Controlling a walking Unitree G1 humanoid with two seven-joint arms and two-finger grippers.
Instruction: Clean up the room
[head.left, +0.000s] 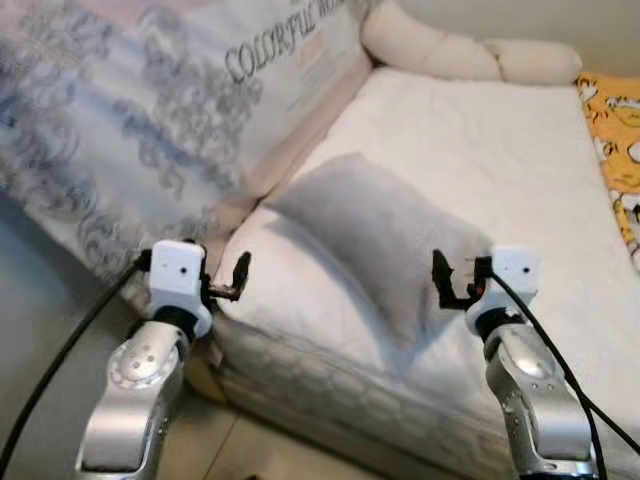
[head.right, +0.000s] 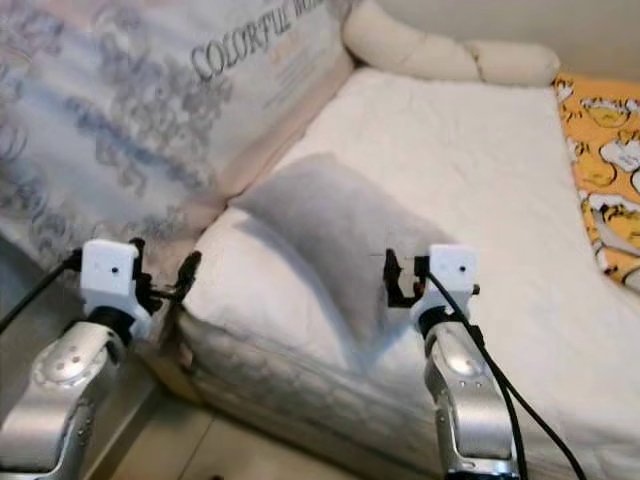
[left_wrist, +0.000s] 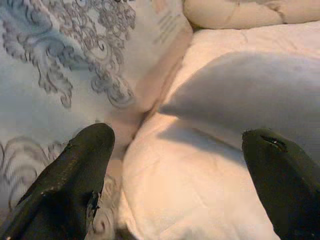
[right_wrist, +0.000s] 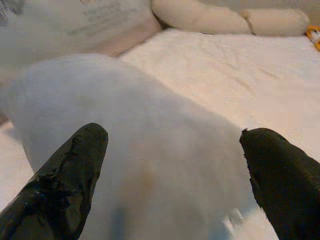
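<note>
Pillow (head.left: 385, 235), grey and soft, lies slantwise near the front edge of the white bed (head.left: 480, 140). Right gripper (head.left: 452, 279) hovers at its near corner, fingers spread wide, grasping nothing. Left gripper (head.left: 232, 278) hangs by the bed's left corner, beside the patterned mattress (head.left: 150, 110), fingers also spread.

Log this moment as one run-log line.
left tool: open, off bed corner | right tool: open, over grey pillow | pillow: flat on white mattress | grasp: none
</note>
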